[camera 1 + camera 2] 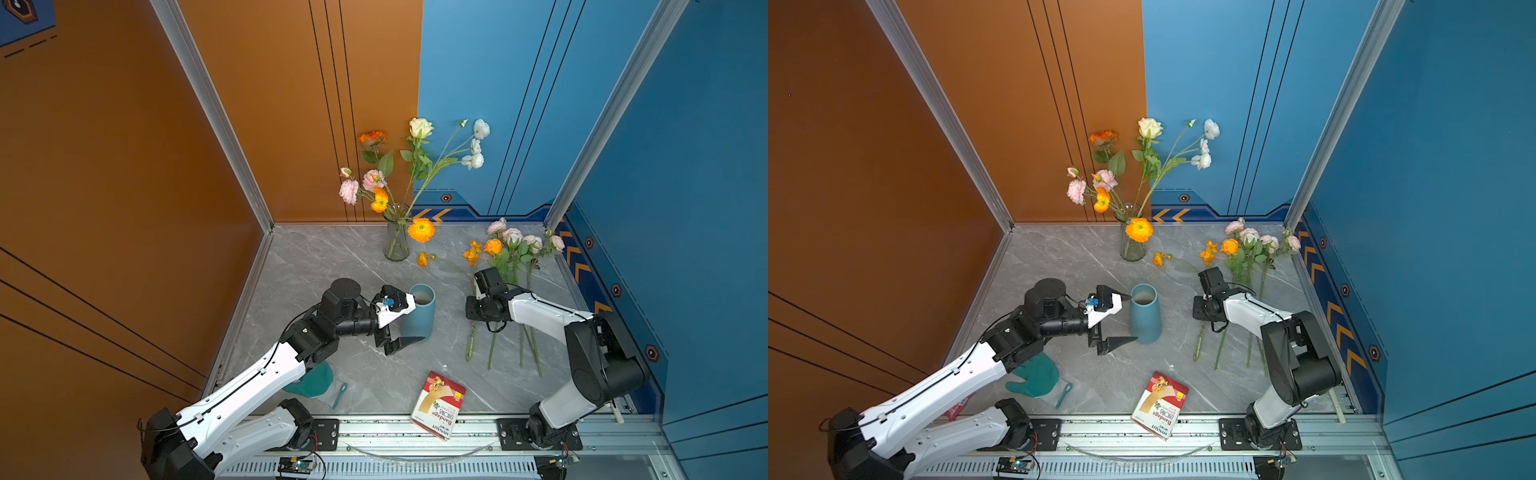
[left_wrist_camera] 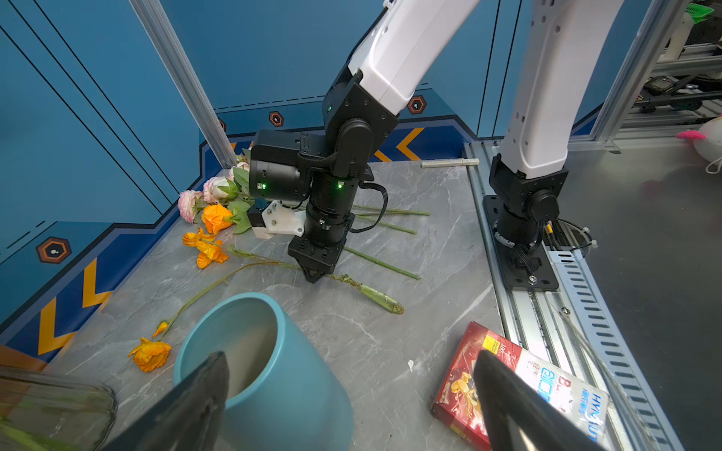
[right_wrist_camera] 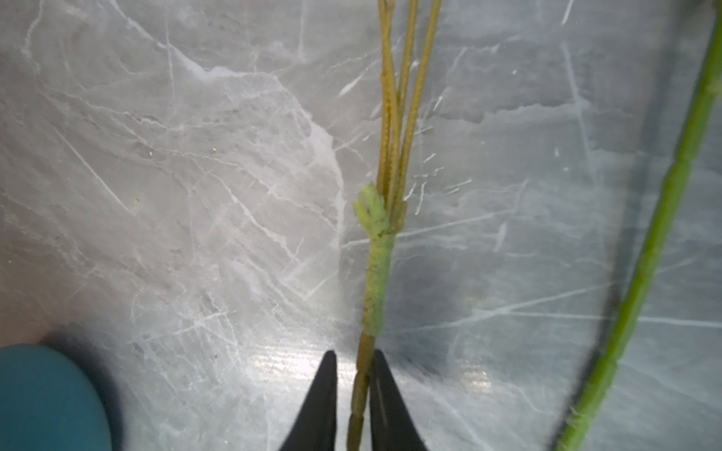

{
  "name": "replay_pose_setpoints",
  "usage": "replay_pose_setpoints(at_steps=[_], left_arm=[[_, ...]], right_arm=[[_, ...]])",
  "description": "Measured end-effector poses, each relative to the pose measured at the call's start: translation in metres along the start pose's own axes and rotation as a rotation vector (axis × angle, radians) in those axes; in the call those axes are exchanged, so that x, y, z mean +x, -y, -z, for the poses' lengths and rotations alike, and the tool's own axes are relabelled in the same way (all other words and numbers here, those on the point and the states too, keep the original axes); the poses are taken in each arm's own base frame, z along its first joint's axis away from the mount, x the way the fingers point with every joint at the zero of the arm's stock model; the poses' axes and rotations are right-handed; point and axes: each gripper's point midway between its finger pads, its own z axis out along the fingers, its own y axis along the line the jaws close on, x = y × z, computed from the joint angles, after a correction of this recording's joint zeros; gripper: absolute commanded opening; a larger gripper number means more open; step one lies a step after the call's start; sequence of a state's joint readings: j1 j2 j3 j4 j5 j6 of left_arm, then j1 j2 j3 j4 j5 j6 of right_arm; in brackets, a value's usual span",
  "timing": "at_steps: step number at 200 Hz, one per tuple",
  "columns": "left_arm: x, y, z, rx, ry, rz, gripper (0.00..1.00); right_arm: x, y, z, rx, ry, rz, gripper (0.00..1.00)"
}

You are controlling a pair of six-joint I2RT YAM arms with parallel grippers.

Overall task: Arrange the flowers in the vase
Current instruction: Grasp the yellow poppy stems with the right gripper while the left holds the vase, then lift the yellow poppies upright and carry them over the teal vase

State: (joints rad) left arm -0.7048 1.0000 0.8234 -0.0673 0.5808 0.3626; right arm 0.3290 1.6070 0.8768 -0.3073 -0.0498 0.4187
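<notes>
Right end effector [image 3: 353,353] closing around flower stem [image 3: 376,281] on tabletop [image 3: 156,156]

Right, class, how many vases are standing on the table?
2. A clear glass vase at the back, with flowers in it; a blue vase nearer the front, with none showing in it. No hidden ones seem likely.

The desk [image 1: 332,257] is white-veined grey marble, the vase [image 1: 424,320] teal, the flowers [image 1: 513,239] orange and pink, green-stemmed.
</notes>
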Motion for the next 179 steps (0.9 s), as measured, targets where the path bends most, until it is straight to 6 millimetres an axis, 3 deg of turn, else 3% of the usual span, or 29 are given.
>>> replay_pose_setpoints(at_steps=[34, 59, 94, 141, 179], left_arm=[[-0.002, -0.003, 0.004, -0.016, 0.011, -0.006, 0.98], [-0.004, -0.005, 0.006, -0.024, 0.019, -0.010, 0.98], [-0.006, -0.009, 0.009, -0.040, 0.024, -0.013, 0.98], [-0.013, -0.031, 0.034, -0.142, 0.066, -0.021, 0.98], [-0.016, -0.051, 0.052, -0.201, 0.107, 0.007, 0.98]], right_arm=[[-0.003, -0.002, 0.002, -0.008, 0.007, 0.023, 0.00], [-0.011, -0.006, 0.021, -0.029, 0.050, 0.032, 0.00], [-0.040, -0.013, 0.080, -0.090, 0.223, 0.012, 0.00], [-0.073, 0.008, 0.166, -0.125, 0.487, -0.156, 0.00], [-0.095, -0.002, 0.251, -0.222, 0.758, -0.180, 0.00]])
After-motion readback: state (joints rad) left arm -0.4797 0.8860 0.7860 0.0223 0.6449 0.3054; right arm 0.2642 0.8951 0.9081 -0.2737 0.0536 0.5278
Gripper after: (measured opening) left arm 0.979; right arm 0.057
